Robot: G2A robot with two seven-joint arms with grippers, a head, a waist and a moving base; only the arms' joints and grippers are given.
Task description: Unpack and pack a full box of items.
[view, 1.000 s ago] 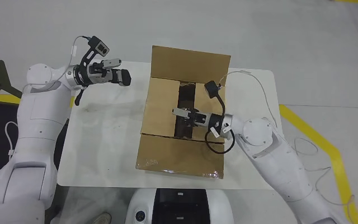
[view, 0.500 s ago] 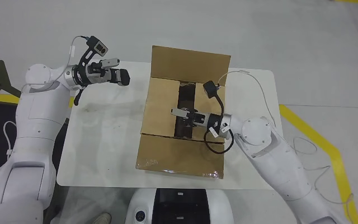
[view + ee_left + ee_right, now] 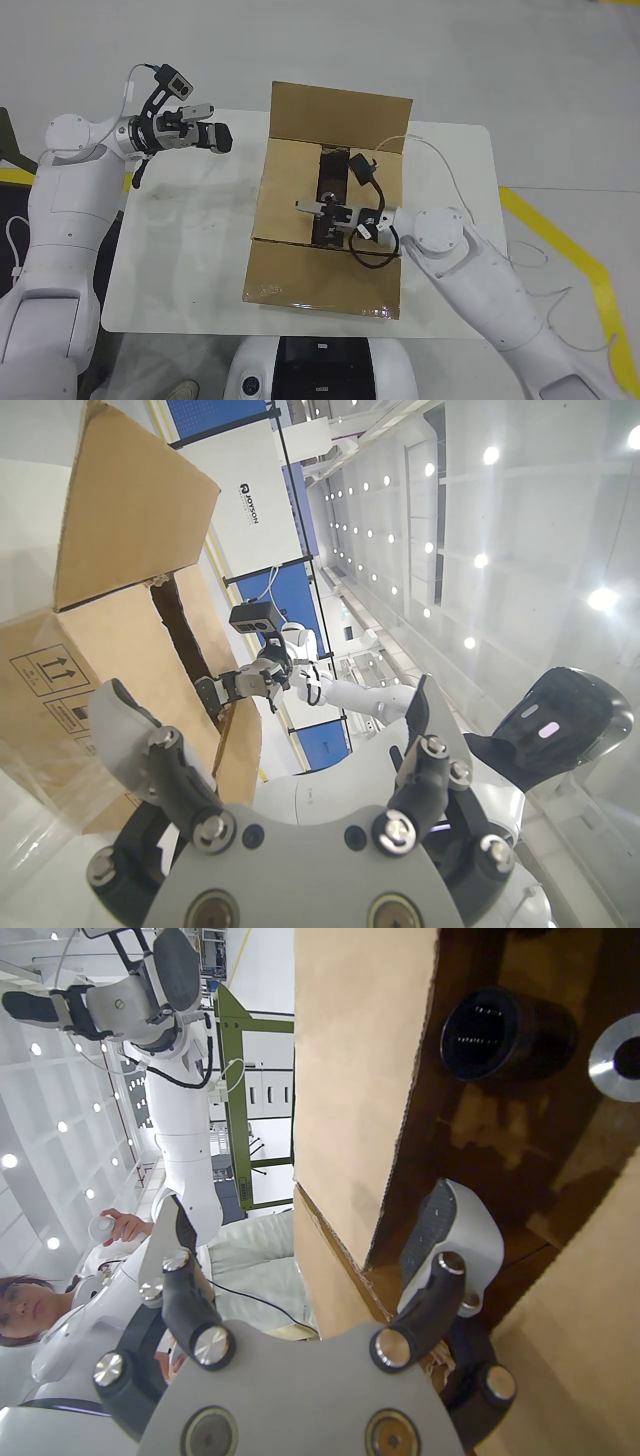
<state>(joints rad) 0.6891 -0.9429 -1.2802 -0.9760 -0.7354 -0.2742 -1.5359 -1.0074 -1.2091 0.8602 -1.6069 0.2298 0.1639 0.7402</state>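
You've unpacked nothing yet: the box (image 3: 290, 195) sits mid-table, items (image 3: 492, 1035) inside, your right gripper (image 3: 308, 208) spread open astride its 9 o'clock flap edge, left gripper (image 3: 224, 138) open, empty, toward 10 o'clock.

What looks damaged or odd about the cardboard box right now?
The box has ragged, torn flap edges along its middle opening, as if ripped open rather than cut. The right pincer is open astride one flap's edge, with one finger inside the box. Nothing looks spilled.
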